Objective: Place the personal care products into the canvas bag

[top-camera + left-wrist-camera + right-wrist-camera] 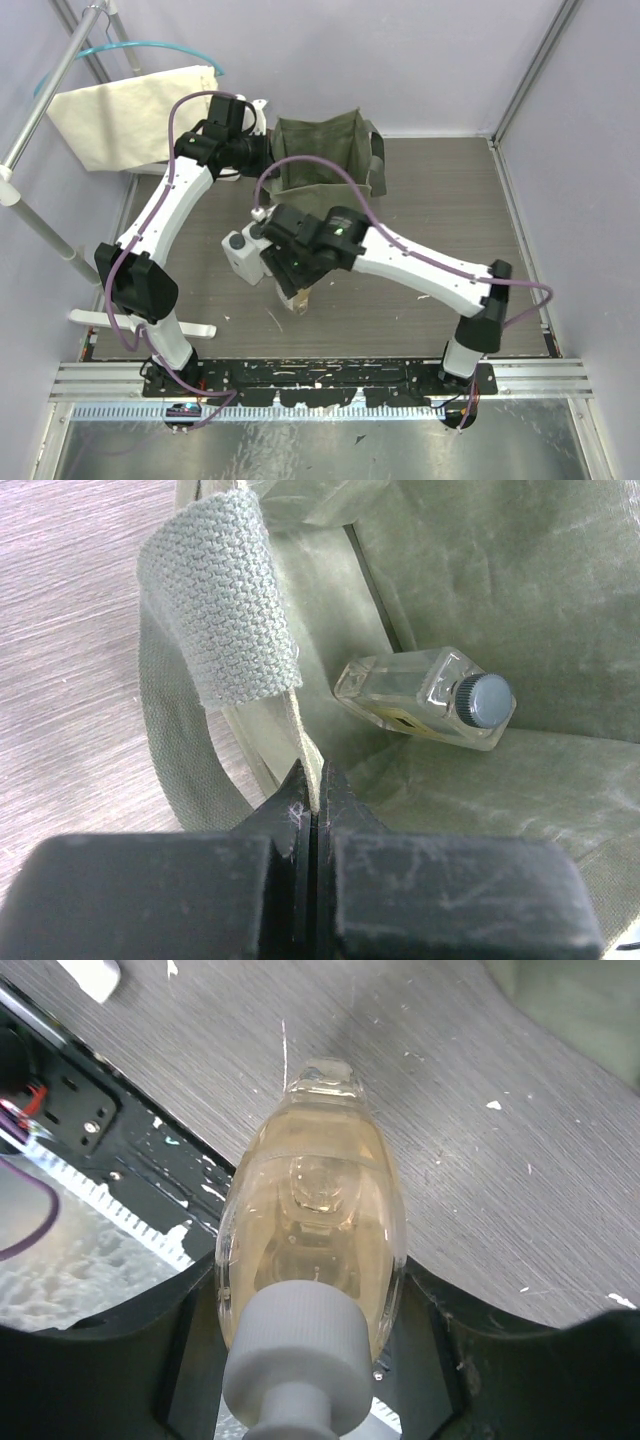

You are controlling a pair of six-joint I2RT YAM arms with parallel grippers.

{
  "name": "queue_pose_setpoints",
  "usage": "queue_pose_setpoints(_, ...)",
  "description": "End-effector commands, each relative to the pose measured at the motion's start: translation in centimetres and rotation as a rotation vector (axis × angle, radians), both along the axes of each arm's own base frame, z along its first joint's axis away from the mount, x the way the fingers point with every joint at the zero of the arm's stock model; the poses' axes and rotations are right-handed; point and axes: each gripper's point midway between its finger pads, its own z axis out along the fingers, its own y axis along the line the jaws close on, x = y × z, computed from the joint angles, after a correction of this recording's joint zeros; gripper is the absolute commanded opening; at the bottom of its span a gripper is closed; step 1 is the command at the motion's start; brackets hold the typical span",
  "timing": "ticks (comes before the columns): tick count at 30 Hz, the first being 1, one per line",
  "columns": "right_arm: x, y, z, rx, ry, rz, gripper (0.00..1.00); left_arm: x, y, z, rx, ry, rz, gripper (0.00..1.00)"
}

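The olive-green canvas bag [325, 150] stands open at the back of the table. My left gripper [262, 155] is shut on the bag's left rim; in the left wrist view the jaws [315, 780] pinch the fabric edge beside a woven handle [220, 610]. A clear bottle with a dark cap [430, 700] lies inside the bag. My right gripper [290, 285] is shut on a clear amber bottle with a white cap [310, 1230], held well above the table at mid-front. A white rectangular bottle [240, 255] stands just left of it. The other white bottle stands beside it.
A cream cloth on a teal hanger [140, 110] hangs from a metal rack at the back left. The rack's white foot [150, 322] lies on the table at front left. Grey walls close the sides. A black mounting rail [320, 375] runs along the near edge.
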Motion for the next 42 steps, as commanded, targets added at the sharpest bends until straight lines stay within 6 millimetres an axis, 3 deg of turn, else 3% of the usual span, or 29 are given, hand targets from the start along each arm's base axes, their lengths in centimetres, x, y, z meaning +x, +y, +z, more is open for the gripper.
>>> queue_pose_setpoints(1,1.6,-2.3,10.2,0.304,-0.095,-0.134,0.01,-0.9,0.6,0.0,0.009,0.009,-0.010,0.00)
queue_pose_setpoints(6,3.8,-4.7,14.3,0.392,-0.185,-0.218,0.01,-0.7,0.5,-0.2,0.006,0.015,-0.009,0.00)
queue_pose_setpoints(16,9.2,-6.3,27.6,0.605,-0.579,-0.236,0.01,-0.7,0.7,-1.1,0.015,0.032,-0.012,0.00)
queue_pose_setpoints(21,11.8,-6.5,31.2,0.647,-0.718,-0.198,0.01,-0.5,0.8,-0.9,0.015,0.028,-0.011,0.00)
queue_pose_setpoints(25,15.0,-7.4,31.7,0.664,-0.760,-0.192,0.01,-0.6,1.0,-0.9,0.017,0.024,-0.011,0.00)
queue_pose_setpoints(34,22.8,-6.6,28.6,0.618,-0.777,-0.167,0.01,-0.7,0.2,0.3,-0.024,-0.011,-0.052,0.00)
queue_pose_setpoints(42,25.7,-5.4,24.7,0.585,-0.695,-0.154,0.01,-0.9,0.5,1.0,-0.017,-0.028,-0.046,0.00)
